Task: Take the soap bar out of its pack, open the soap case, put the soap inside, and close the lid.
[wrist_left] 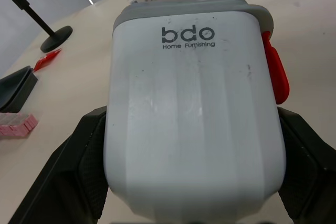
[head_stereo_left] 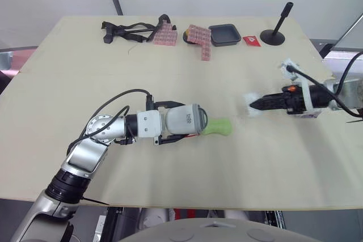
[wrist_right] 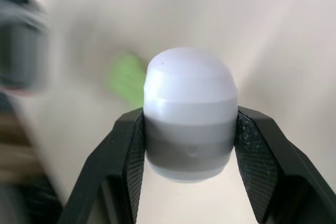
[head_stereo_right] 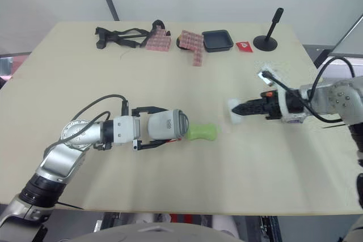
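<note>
Soap case (wrist_left: 194, 114) in left hand (head_stereo_left: 184, 121), white-and-grey piece (wrist_right: 190, 93) in right hand (wrist_right: 190, 129); wrist-view red latch (wrist_left: 274, 74).

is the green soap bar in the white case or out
Out. The green soap bar lies bare on the wooden table, by the end of the white plastic soap case gripped in the left tool.

Both eye views look forward and down from the head over the whole table (head_stereo_left: 187, 179) (near-identical, slightly offset sideways). Each wrist view looks out from its wrist at very close range. The left faces the soap case (wrist_left: 194, 114) and shares the black stand (head_stereo_left: 273, 37), which sits in the eye views' upper right. The right faces a white-and-grey piece (wrist_right: 190, 124).
</note>
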You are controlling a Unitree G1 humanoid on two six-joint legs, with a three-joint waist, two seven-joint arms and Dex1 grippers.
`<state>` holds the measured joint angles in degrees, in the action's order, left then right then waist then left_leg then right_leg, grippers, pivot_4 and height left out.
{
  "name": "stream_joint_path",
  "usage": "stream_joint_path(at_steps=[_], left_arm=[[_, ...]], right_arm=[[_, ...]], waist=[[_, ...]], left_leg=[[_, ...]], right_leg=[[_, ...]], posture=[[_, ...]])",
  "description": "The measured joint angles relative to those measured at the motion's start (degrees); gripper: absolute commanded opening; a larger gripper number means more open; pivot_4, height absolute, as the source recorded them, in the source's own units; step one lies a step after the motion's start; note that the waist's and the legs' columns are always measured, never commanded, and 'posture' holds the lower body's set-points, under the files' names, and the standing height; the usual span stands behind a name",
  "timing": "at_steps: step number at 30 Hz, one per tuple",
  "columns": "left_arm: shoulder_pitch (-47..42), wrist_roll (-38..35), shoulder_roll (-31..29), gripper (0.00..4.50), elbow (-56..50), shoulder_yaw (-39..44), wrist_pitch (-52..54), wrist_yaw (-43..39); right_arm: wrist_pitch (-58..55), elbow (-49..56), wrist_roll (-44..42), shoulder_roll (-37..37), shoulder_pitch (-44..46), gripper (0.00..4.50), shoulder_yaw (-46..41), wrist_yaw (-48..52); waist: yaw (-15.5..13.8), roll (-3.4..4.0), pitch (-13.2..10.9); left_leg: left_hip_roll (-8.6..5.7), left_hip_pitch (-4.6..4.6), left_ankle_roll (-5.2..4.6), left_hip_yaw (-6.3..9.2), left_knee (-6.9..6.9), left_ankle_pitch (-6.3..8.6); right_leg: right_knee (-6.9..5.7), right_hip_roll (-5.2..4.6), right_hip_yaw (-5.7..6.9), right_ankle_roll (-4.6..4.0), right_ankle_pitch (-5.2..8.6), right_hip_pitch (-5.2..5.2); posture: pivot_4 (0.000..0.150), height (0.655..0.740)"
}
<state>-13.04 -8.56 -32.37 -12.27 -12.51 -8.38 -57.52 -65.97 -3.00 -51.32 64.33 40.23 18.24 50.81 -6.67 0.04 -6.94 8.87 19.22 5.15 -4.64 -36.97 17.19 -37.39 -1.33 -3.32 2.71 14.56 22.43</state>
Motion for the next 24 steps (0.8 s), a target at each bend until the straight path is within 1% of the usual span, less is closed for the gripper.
stream_joint_path(at_steps=[2,4,5,10,17,22,24], left_arm=[[-0.01,0.01,0.0,3.48,0.01,-0.02,0.04,-0.07],[0.0,0.01,0.02,3.48,0.02,-0.05,0.05,-0.09],[-0.01,0.02,0.02,3.48,0.06,-0.07,0.07,-0.09],[0.03,0.06,0.04,3.48,0.09,-0.15,0.18,-0.08],[0.33,0.09,0.04,3.48,0.04,-0.16,0.47,-0.01],[0.73,0.14,0.04,3.48,0.01,-0.18,0.47,0.02],[1.03,0.22,0.04,3.48,0.02,-0.18,0.47,0.02]], right_arm=[[4.8,-0.46,8.28,0.62,0.6,1.99,5.01,4.54],[8.06,-1.45,13.88,0.62,0.91,1.99,7.88,6.89],[10.67,-2.4,18.03,0.49,1.28,1.99,9.56,8.31],[18.1,-5.68,30.14,-2.3,3.14,1.99,12.88,12.45],[26.51,-9.01,40.49,-5.76,3.63,1.99,13.44,15.86],[30.09,-10.27,44.88,-7.22,3.83,1.99,13.22,18.11],[30.47,-10.55,46.11,-7.7,3.82,3.02,12.81,19.0]], waist=[[0.12,0.0,0.0],[0.18,0.0,0.0],[0.18,0.0,0.0],[0.34,0.01,0.0],[0.36,0.01,0.0],[0.41,0.01,0.01],[0.4,0.01,0.01]], left_leg=[[0.01,0.01,0.0,0.0,-0.02,0.0],[0.02,0.03,0.0,0.0,-0.04,0.0],[0.02,0.03,0.0,-0.01,-0.06,0.0],[0.08,0.06,0.0,-0.02,-0.16,0.0],[0.11,0.09,0.0,-0.05,-0.35,0.0],[0.14,0.08,0.0,-0.07,-0.45,0.0],[0.15,0.08,0.0,-0.08,-0.47,0.0]], right_leg=[[-0.02,0.01,0.01,0.0,0.0,0.0],[-0.03,0.01,0.01,0.0,0.0,0.0],[-0.05,0.01,0.0,0.0,0.0,0.0],[-0.12,0.07,-0.01,0.0,0.0,0.0],[-0.25,0.06,-0.04,-0.01,0.0,0.0],[-0.37,0.06,-0.06,-0.01,0.0,-0.01],[-0.39,0.06,-0.06,-0.01,0.0,0.0]], posture=[[0.15,0.74],[0.15,0.74],[0.15,0.74],[0.15,0.74],[0.15,0.74],[0.15,0.74],[0.15,0.74]])
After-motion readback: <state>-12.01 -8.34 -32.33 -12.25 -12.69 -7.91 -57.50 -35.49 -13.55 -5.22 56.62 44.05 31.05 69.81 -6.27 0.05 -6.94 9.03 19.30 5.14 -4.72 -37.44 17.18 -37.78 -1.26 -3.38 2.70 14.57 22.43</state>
